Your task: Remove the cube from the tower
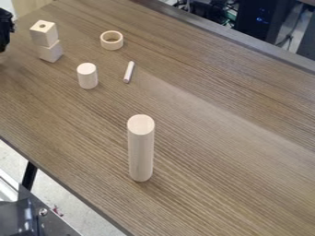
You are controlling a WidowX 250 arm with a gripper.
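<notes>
**Getting the top cube off without wrecking the stack**

So your pincer is at the left edge, far side, just left of the tower, and honestly I can't tell if it's open or closed. The top cube, the one with the hole, sits on the lower cube at the far left of the surface.

I'd start above the stack, open wide, and line up with two opposite flat faces of the top one. The two look a bit twisted against each other, so match the upper block's angle, not the bottom's. Go down only to its middle; any deeper and you'd probably pinch both. Squeeze evenly, lift straight up, then move sideways. Watch the short cylinder close by on the near side, it'd tip easily imo.
</notes>
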